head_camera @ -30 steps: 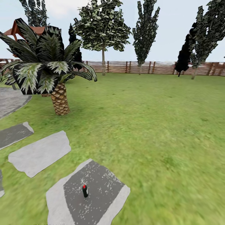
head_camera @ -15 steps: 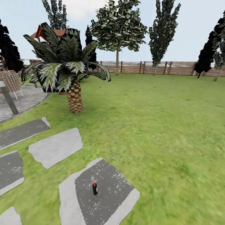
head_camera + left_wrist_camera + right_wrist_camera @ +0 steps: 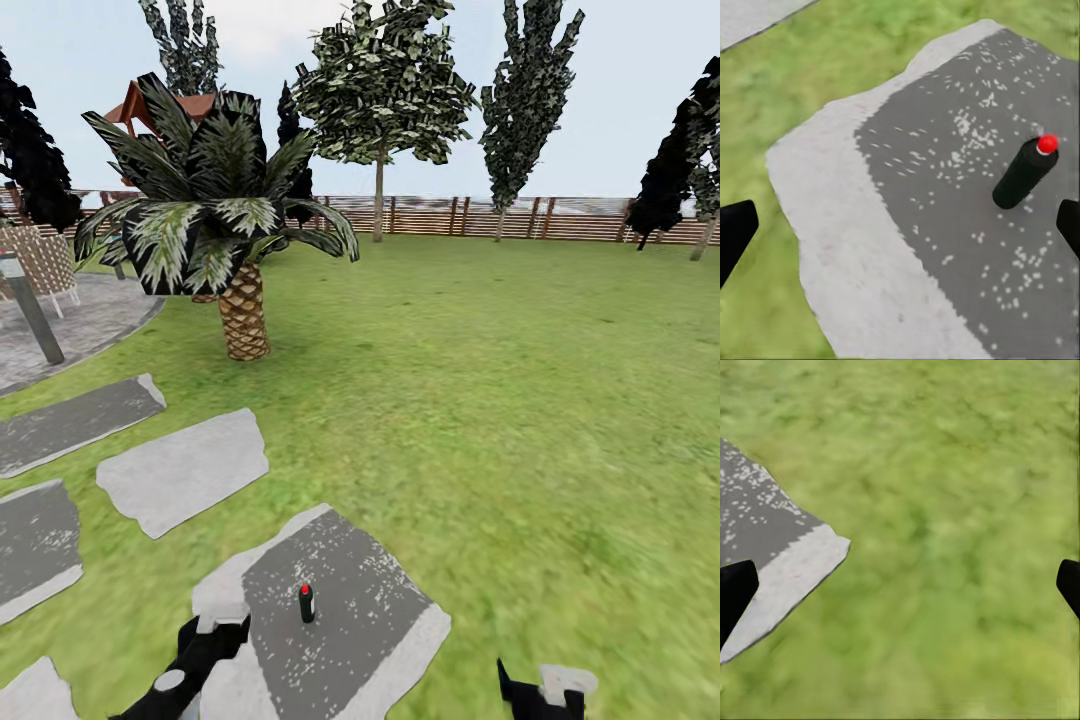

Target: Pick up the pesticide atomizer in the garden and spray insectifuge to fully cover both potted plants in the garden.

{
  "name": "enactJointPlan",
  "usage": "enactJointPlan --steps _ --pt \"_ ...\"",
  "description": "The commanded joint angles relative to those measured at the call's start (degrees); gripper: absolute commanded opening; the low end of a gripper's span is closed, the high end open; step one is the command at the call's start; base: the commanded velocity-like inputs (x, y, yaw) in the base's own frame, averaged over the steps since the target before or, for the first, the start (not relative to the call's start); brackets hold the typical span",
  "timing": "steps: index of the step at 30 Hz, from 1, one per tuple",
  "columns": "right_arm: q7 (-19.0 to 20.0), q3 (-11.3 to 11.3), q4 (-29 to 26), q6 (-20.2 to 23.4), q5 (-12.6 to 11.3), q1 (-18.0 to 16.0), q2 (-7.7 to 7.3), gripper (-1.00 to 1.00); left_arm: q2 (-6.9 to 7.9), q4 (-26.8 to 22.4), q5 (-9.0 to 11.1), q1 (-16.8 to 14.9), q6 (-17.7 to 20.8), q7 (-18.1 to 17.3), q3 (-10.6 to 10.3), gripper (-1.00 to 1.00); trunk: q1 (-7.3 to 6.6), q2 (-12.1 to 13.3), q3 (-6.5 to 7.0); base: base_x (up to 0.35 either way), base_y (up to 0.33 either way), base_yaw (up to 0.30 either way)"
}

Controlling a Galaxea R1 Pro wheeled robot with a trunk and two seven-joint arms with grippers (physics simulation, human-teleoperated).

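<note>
One small dark slim spray bottle with a red-marked top, the pesticide atomizer (image 3: 306, 602), stands upright on a large grey speckled stepping stone (image 3: 350, 640) set in the green lawn (image 3: 520, 400). Its long axis is vertical, leaning a little in the left wrist view (image 3: 1026, 172). The left gripper (image 3: 215, 640) hovers over the stone's pale edge, its black fingers (image 3: 735, 236) spread wide and empty; the bottle lies toward two o'clock of it, near but not between the fingers. The right gripper (image 3: 540, 690) sits over grass at the bottle's four o'clock, farther off, fingers (image 3: 735, 592) likewise apart and empty. I judge the left arm the nearer one for the grasp. Beyond, at eleven o'clock, stand a squat palm-like plant (image 3: 215, 225), more grey stones (image 3: 185, 470) and a brown slatted fence (image 3: 500, 217).
</note>
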Motion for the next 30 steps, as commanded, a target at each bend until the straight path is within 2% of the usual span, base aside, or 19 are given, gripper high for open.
enactJointPlan --steps 1,3,4,5,9,13,19,23,30 --pt "0.1 0.0 -0.7 -0.2 0.0 -1.1 0.07 1.00 -0.13 0.1 0.0 -1.5 0.1 0.1 0.0 1.00 -0.01 0.0 -0.07 0.000 0.000 0.000" --pt "0.1 0.0 -1.2 -0.1 0.0 -2.8 0.12 1.00 -0.41 0.1 0.0 -3.0 1.1 0.3 0.0 1.00 -0.01 0.0 -0.07 0.000 0.000 0.000" --pt "0.2 0.0 -1.4 -0.1 0.0 -5.2 0.16 1.00 -0.80 0.0 -0.1 -5.4 4.2 0.5 0.0 1.00 -0.01 0.0 -0.07 0.000 0.000 0.000" --pt "0.2 0.0 -1.4 -0.1 0.0 -6.1 0.16 1.00 -0.85 0.0 -0.1 -6.6 6.4 0.6 -0.1 1.00 -0.01 0.0 -0.07 0.000 0.000 0.000" --pt "0.2 0.0 -1.6 -0.1 0.1 -7.4 0.17 1.00 -0.78 0.0 0.2 -9.0 10.9 0.7 0.0 1.00 -0.01 0.0 -0.07 0.000 0.000 0.000" --pt "0.3 0.2 -1.6 -0.1 0.2 -7.7 0.18 1.00 -0.79 0.1 -0.1 -9.2 9.8 0.7 0.0 1.00 -0.01 0.0 -0.07 0.000 0.000 0.000" --pt "0.3 3.2 -1.6 -0.1 1.9 -7.7 0.10 1.00 -0.66 0.0 -0.4 -9.2 6.3 0.6 -0.1 1.00 -0.01 0.0 -0.07 0.000 0.000 0.000" --pt "0.3 3.7 -1.5 -0.1 2.1 -7.7 0.09 1.00 -0.60 0.1 -0.3 -9.2 6.1 0.6 -0.2 1.00 -0.01 0.0 -0.07 0.055 -0.083 0.000" --pt "0.3 3.8 -1.5 -0.1 2.2 -7.7 -0.08 1.00 -0.65 0.0 0.2 -9.1 6.0 0.3 -0.2 1.00 -0.01 0.0 -0.07 0.095 -0.243 0.006"
